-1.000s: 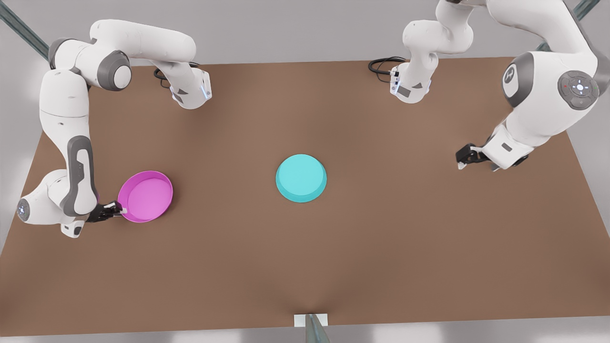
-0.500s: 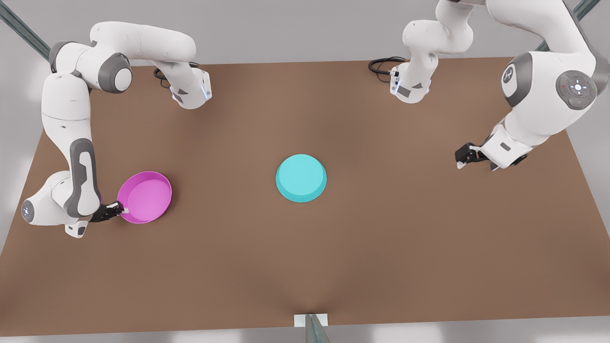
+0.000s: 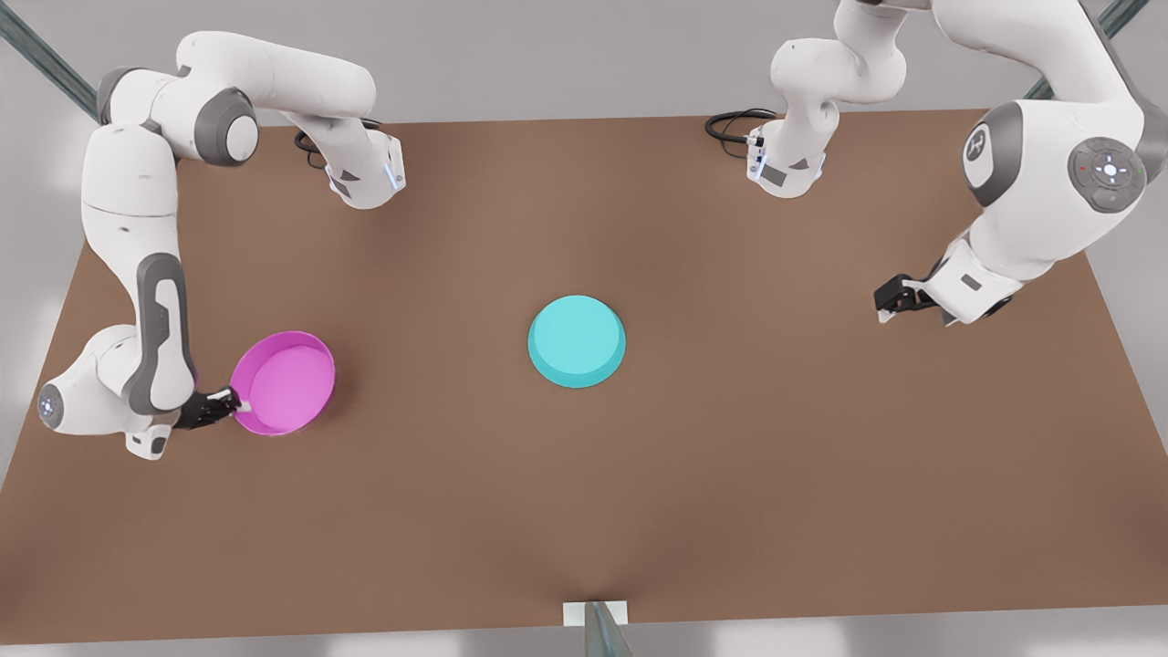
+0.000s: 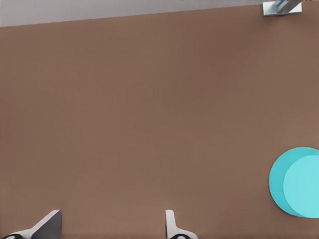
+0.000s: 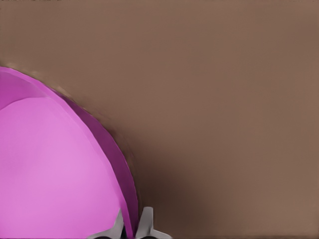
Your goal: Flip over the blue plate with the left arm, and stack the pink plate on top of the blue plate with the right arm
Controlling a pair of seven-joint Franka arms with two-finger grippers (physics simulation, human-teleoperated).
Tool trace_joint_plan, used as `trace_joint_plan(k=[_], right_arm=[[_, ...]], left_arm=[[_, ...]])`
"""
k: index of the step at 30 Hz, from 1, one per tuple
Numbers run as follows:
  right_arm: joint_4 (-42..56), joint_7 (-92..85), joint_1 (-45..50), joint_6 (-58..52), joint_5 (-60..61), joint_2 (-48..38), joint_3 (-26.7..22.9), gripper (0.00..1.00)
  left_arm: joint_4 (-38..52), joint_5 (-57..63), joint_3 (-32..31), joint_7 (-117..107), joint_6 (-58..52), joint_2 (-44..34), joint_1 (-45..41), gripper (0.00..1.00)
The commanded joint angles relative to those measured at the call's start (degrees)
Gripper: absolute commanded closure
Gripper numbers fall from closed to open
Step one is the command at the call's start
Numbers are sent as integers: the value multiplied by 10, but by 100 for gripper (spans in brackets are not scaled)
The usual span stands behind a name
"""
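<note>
Right gripper pinching pink plate rim; left gripper idle, fingers apart.

Table [image 3: 730, 474]: the blue plate [image 3: 577, 340] lies upside down at its centre, flat underside up. The pink plate [image 3: 283, 382] sits well apart from the blue plate, toward the front view's left, its rim clamped by the right gripper [image 3: 239, 402]. The left gripper [image 3: 883, 310] waits spread and empty, well apart toward the front view's right.

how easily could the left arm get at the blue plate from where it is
Probably yes. The left pincer hangs open over bare table at the front view's right, and nothing lies between it and the blue plate. The right pincer is far off, shut on the pink plate.
</note>
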Motion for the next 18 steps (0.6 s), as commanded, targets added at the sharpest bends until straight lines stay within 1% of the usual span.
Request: trace_joint_plan(k=[1,2,4,5,8,13,14,15,18], right_arm=[[-5,1,6,1,-2,-6,0,79],[-21,17,34,-5,-2,-27,0,79],[-22,76,103,-43,-2,-49,0,79],[-21,89,128,-43,-1,-50,0,79],[-10,186,251,-40,0,-51,0,79],[-2,348,405,-41,6,-57,-1,79],[-1,375,426,-40,8,-57,-1,79],[-2,385,444,-38,42,-57,-1,79],[1,404,478,-31,54,-49,-1,79]], left_arm=[[0,1,0,0,0,0,-2,0],[-1,1,0,0,1,0,-1,0],[-1,1,0,0,4,1,-1,0],[-1,0,0,0,4,1,-1,0],[-1,2,0,0,6,1,-1,0],[-1,1,0,0,8,2,-1,0],[-1,1,0,0,8,2,-1,0],[-2,1,0,0,8,2,-1,0],[-1,1,0,0,9,2,-1,0]])
